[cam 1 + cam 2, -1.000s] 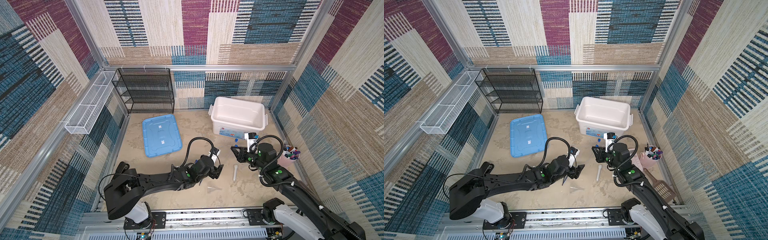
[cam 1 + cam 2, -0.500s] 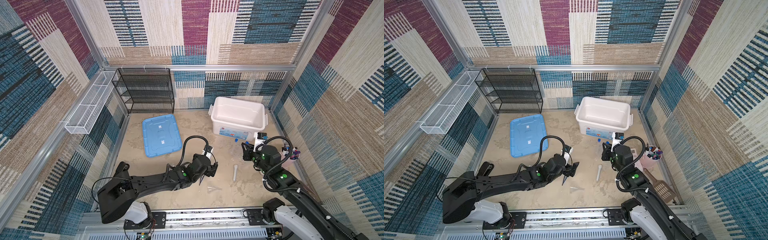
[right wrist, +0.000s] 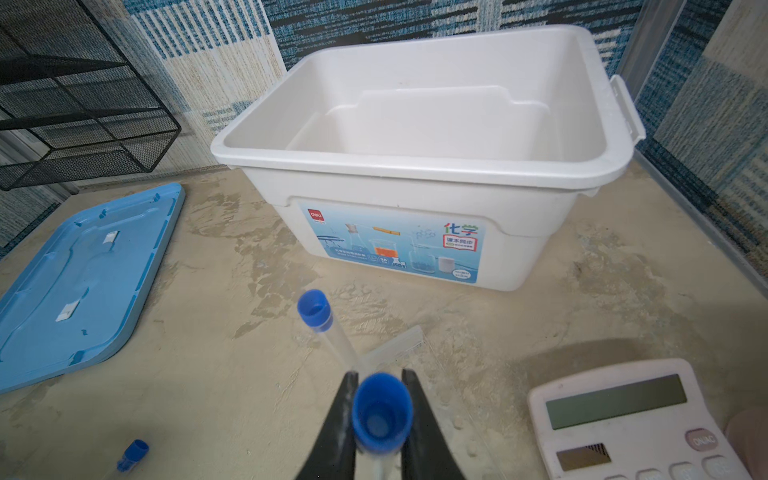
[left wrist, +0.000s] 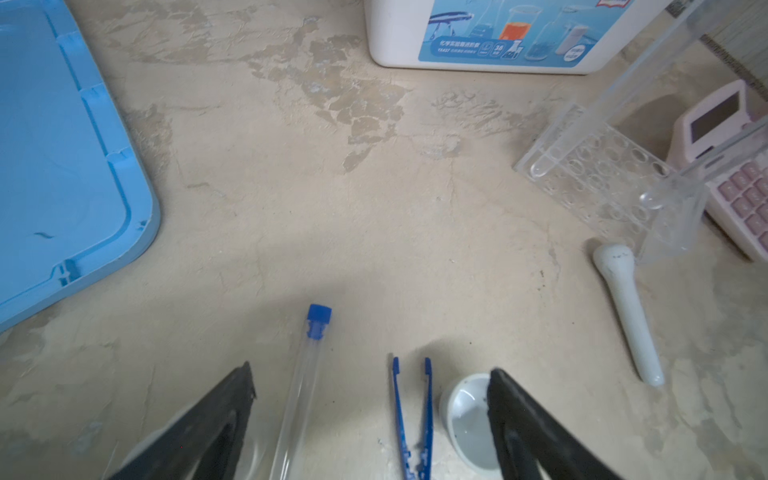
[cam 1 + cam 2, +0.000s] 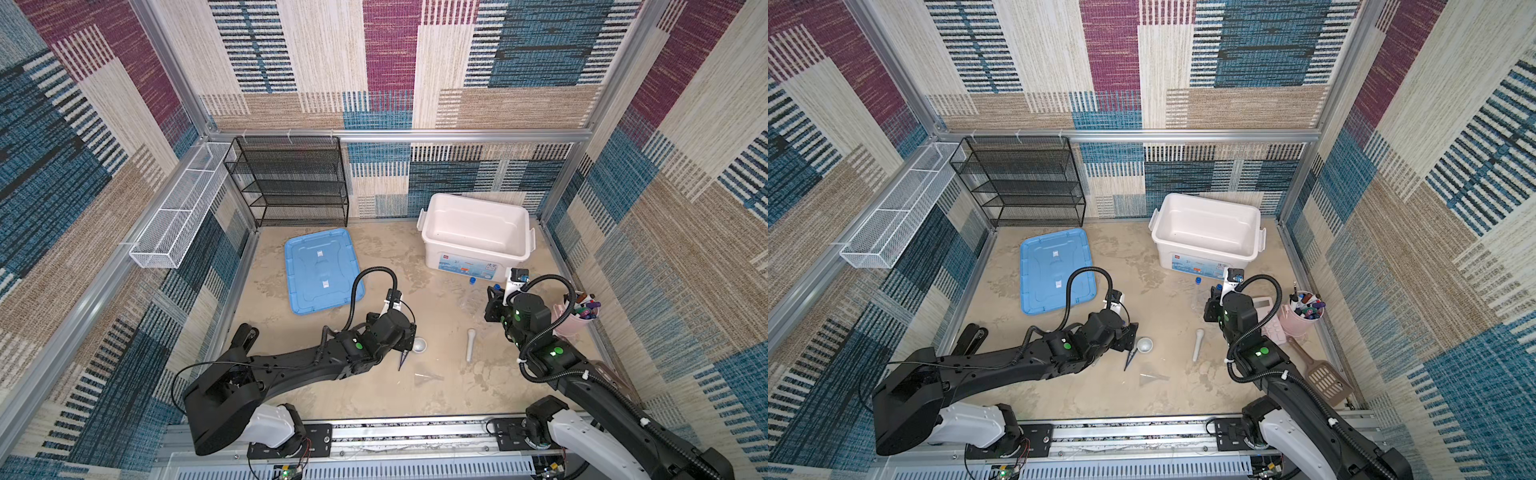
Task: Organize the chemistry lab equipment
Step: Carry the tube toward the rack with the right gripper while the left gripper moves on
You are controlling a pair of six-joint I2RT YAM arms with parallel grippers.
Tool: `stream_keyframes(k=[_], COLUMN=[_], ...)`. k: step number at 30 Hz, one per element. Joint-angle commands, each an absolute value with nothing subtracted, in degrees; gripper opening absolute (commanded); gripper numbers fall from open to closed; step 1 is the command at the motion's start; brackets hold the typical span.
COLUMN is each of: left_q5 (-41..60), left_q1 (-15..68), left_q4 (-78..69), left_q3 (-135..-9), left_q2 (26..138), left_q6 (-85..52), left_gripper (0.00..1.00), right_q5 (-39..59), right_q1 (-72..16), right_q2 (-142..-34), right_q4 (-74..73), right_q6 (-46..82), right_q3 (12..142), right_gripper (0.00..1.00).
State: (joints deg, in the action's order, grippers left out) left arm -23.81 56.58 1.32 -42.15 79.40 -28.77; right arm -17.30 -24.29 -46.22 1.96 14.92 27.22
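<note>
Looking down in both top views, the left gripper (image 5: 406, 340) hangs low over the sandy table (image 5: 415, 257), just beside the small white mortar (image 5: 419, 345) and the dark blue tweezers (image 5: 1128, 359). The pestle (image 5: 1198, 345) lies apart, to the right.

In the left wrist view its fingers (image 4: 208, 428) stand wide apart and hold nothing. A lying test tube (image 4: 305, 382) and the tweezers are between them.

In the right wrist view the right gripper (image 3: 380, 374) is clamped on the held test tube (image 3: 382, 415), in front of the white bin (image 3: 415, 183). Another tube (image 3: 314, 309) stands in the clear rack (image 3: 399, 345).
</note>
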Motion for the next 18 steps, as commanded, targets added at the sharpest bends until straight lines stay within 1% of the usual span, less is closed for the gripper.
stream_keyframes(k=[1, 11, 18], left_q5=[-25.22, -27.22, -26.46], left_q1=[56.02, 55.11, 54.05], left_q4=[3.46, 7.91, 8.41], left_q3=[-41.42, -40.96, -39.87], left_q2=[78.73, 77.86, 77.17], left_q6=[-31.62, -33.73, -34.72], left_gripper=[0.90, 0.90, 0.90], right_q5=[-19.22, -18.73, -18.90], right_q1=[-24.48, -24.61, -24.79], right_q2=[-46.30, -49.42, -50.52], right_q4=[-4.10, -7.90, -9.29], right_q6=[13.55, 12.77, 11.99], right_q3=[26.51, 25.54, 24.65], right_gripper=[0.16, 0.17, 0.17])
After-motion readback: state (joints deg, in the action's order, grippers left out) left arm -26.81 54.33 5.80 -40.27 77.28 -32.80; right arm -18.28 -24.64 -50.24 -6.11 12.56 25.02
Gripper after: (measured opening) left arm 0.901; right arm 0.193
